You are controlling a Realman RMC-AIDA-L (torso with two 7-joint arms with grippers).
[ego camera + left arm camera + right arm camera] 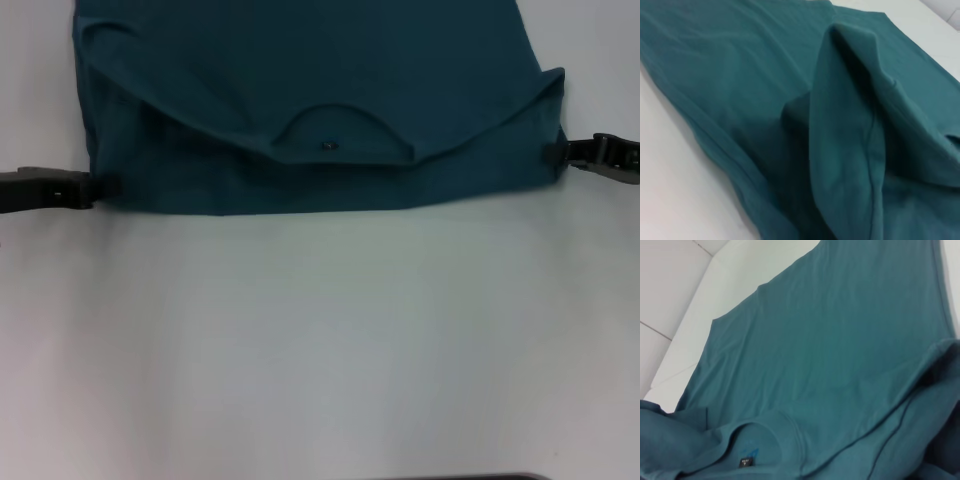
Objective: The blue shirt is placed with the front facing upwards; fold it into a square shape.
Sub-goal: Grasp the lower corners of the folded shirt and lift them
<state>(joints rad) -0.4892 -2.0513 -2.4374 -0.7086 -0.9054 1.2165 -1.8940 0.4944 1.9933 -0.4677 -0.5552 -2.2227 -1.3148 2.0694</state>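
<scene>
The left end effector [95, 187] is reaching in level from the left edge of the head view. The right end effector [556, 152] is reaching in from the right edge, slightly higher in the frame.

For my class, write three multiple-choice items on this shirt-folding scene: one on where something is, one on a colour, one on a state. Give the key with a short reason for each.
1. Where are the two grippers?
A. Both above the collar
B. One at each side edge of the blue shirt
C. Both off the table

2. What colour is the shirt?
A. Red
B. Yellow
C. Dark teal-blue

3. How does the neck end of the shirt lie?
A. Folded over onto the body
B. Spread flat and open
C. Rolled into a ball

Key:
1 B: the head view shows the left gripper and the right gripper at opposite side edges of the blue shirt.
2 C: every view shows teal-blue cloth.
3 A: the collar sits on a flap lying over the body.
</scene>
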